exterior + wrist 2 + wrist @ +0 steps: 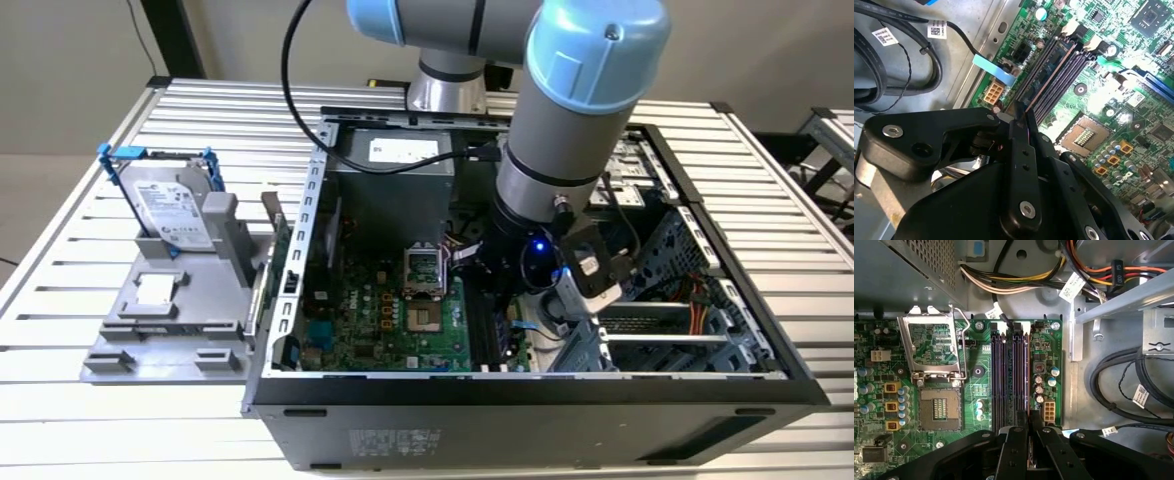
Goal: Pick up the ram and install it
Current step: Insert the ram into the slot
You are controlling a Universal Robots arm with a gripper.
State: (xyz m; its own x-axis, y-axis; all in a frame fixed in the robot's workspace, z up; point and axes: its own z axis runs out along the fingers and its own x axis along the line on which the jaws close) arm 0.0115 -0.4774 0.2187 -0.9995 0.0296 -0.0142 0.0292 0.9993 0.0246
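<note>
My gripper (1028,432) is deep inside the open computer case (534,400), low over the motherboard's long black memory slots (1004,375). Its black fingers (1014,445) are shut on the ram (1028,380), which shows edge-on as a thin strip with a coppery line. In both wrist views the ram (1051,75) runs parallel to the slots (1064,70), along the outermost one on the side away from the CPU socket. Whether it is seated I cannot tell. In the exterior view the gripper (507,290) sits right of the board's middle.
An open CPU socket (939,405) lies beside the slots. Black cables (1119,380) and a metal drive cage (667,300) crowd the other side. The power supply (394,160) fills the case's far left corner. Outside, a silver hard drive in a blue frame (174,205) stands on a grey fixture.
</note>
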